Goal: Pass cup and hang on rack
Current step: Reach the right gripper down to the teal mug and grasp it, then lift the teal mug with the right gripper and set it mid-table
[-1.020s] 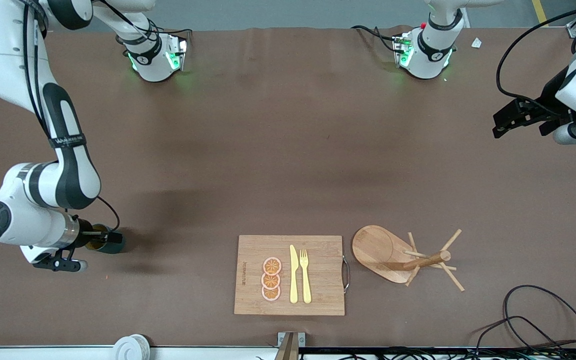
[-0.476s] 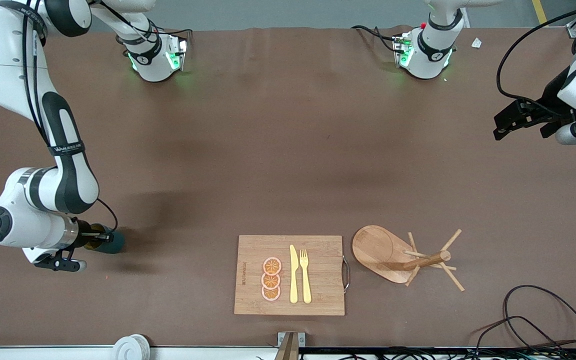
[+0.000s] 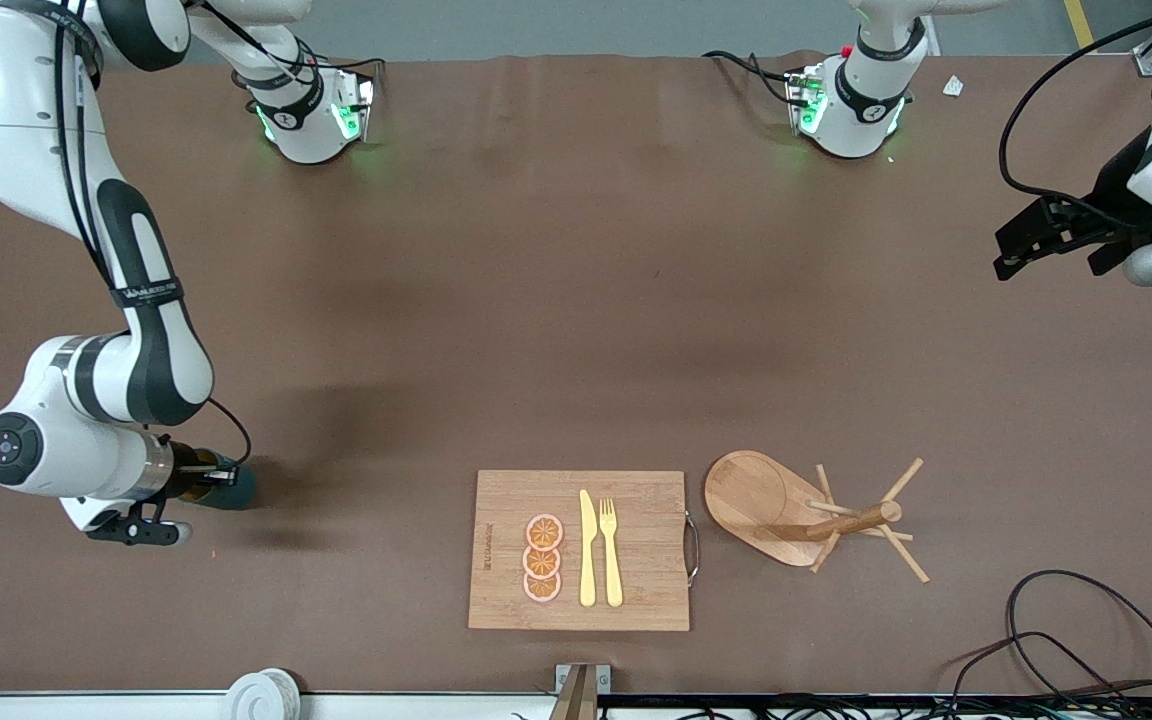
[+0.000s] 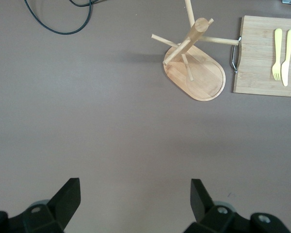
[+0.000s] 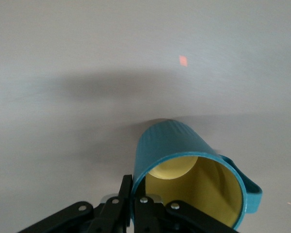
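In the front view, lower left of the frame, your right gripper (image 3: 198, 487) is pinching the cup (image 3: 232, 487). The rack (image 3: 804, 512) is standing lower right.

In the left wrist view, your left gripper (image 4: 136, 201) is waiting, spread wide.

In the right wrist view, your fingers (image 5: 136, 206) are squeezing the cup's (image 5: 177, 145) rim.

- Mug (image 5: 184, 165): faintly ribbed teal outside, smooth yellow inside, soft sheen
- Mug tree (image 3: 796, 510): pale wood, smooth
- Cutting board (image 3: 636, 590): grained bamboo, metal handle (image 3: 693, 546)
- Table (image 3: 576, 300): matt brown covering
- Arm shells: glossy white plastic
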Robot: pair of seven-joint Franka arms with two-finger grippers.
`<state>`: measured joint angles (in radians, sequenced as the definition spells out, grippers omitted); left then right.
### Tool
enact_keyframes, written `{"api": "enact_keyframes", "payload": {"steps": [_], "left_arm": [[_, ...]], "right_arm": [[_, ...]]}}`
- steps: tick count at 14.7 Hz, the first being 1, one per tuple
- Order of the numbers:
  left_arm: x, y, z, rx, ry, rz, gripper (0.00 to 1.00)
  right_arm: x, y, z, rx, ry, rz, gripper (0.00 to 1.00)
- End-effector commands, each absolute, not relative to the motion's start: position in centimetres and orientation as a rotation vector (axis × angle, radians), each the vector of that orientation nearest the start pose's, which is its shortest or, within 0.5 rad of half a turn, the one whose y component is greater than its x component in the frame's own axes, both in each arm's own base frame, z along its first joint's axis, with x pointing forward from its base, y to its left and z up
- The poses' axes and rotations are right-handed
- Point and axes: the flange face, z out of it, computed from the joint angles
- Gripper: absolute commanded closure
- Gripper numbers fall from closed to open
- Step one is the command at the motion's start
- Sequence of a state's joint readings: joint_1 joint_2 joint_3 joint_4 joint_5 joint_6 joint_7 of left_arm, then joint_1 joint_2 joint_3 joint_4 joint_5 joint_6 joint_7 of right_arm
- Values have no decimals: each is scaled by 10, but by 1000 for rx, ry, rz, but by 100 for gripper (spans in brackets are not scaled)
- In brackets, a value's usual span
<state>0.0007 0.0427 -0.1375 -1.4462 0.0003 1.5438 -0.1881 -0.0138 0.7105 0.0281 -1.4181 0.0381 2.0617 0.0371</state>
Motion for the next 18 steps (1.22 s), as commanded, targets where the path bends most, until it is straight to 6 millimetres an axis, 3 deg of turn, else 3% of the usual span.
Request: {"api": "enact_keyframes", "payload": {"steps": [1,2,4,6,10,12,14,18], "left_arm": [[561,-74,664,-3166,-55,-102,0],[561,-75,663,-3168,-55,-100,0],[561,-77,662,-3168,-50,-97,0],[561,-76,662,-3168,-53,-97,0],[561,-73,664,-3169,-62,-102,0],[561,-71,664,-3169,-67,-102,0],[562,-71,661,-3169,-67,-95,0],[563,-81,656,-3170,-67,-77,0]], "right_arm": [[721,73,310,-3073,-42,106,100],[718,103,317,-3069,-81,126,99],[704,163,326,-3041,25,204,99],[682,243,333,-3030,73,234,99],[613,409,336,-3006,115,135,99],[577,477,335,-2956,117,43,99],[549,525,323,-2887,80,-16,99],[501,597,290,-2787,306,4,99]]}}
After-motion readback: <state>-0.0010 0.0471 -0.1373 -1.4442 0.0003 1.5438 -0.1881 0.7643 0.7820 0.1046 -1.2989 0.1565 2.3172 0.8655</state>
